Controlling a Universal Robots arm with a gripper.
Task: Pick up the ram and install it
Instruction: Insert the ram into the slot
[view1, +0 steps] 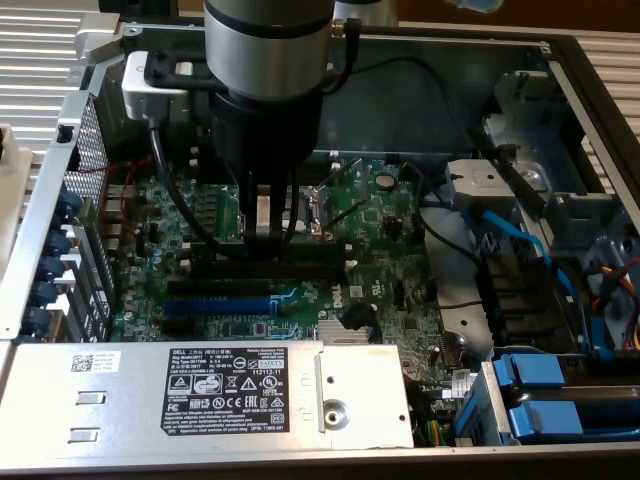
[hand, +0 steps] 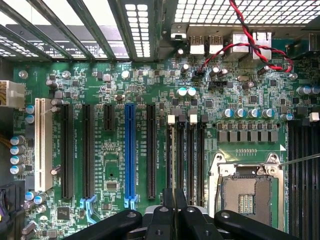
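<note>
Arm (view1: 268, 60): vertical, wrist down over board (view1: 400, 290).
Gripper (view1: 264, 236): clenched on ram (view1: 262, 212), over black slots (view1: 310, 268).
Socket (view1: 318, 215): near gripper, on the exterior view's right.

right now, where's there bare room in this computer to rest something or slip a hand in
Free: the flat top of the labelled metal box in the foreground, bordered by the circuit board behind and the blue drive trays on the exterior view's right. Crowded: the board under the gripper, and the cable tangle beside the trays.
</note>
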